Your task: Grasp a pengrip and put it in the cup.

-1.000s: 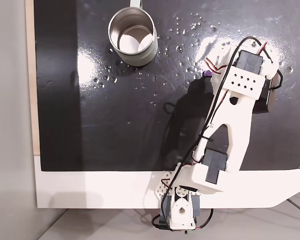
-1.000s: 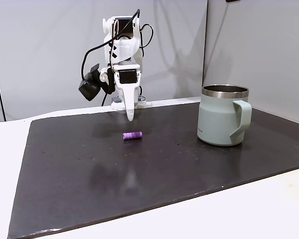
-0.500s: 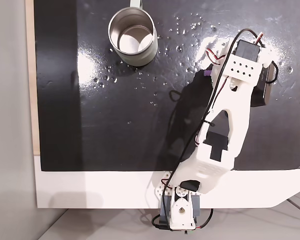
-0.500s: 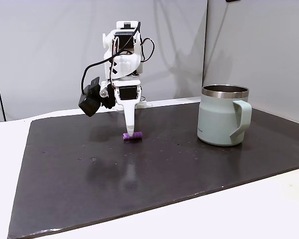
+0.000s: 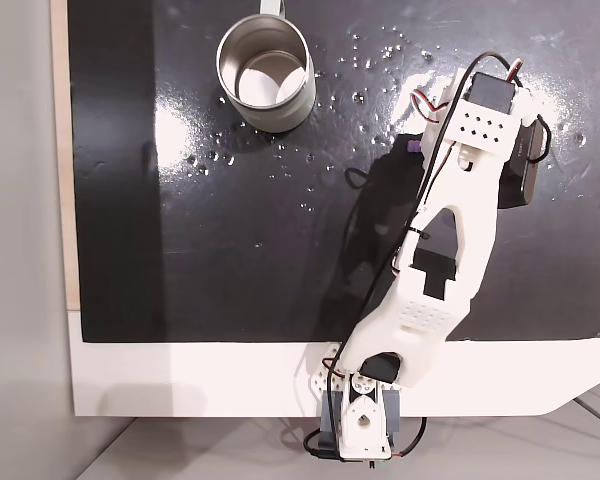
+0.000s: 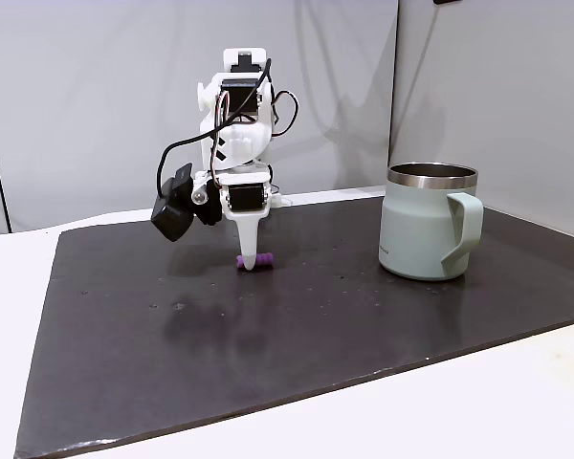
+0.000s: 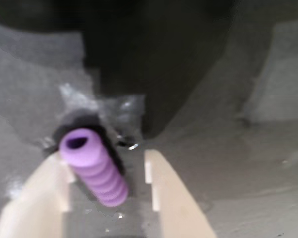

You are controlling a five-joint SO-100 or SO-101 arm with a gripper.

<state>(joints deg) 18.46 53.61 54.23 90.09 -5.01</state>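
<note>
The purple ribbed pengrip (image 7: 93, 166) lies on the black mat between my two pale fingers in the wrist view, nearer the left finger (image 7: 37, 198) than the right one (image 7: 169, 198). My gripper (image 7: 108, 158) is open around it, its tip down at the mat. From the side, the pengrip (image 6: 241, 260) peeks out on either side of the lowered gripper (image 6: 250, 260). From above only a purple end (image 5: 412, 146) shows beside the arm. The metal cup stands upright and empty at the mat's upper left (image 5: 265, 72), handle seen at the right in the side view (image 6: 430, 221).
The black mat (image 5: 240, 250) carries small shiny droplets (image 5: 380, 50) near the cup and the arm. Its white board edge (image 5: 180, 375) runs along the bottom of the top-down fixed view. The arm's base (image 5: 358, 425) sits at that edge. Grey walls stand behind in the side view.
The arm has lowered: the gripper came down from above the mat until its fingers straddle the pengrip. The pengrip and cup have not moved.
</note>
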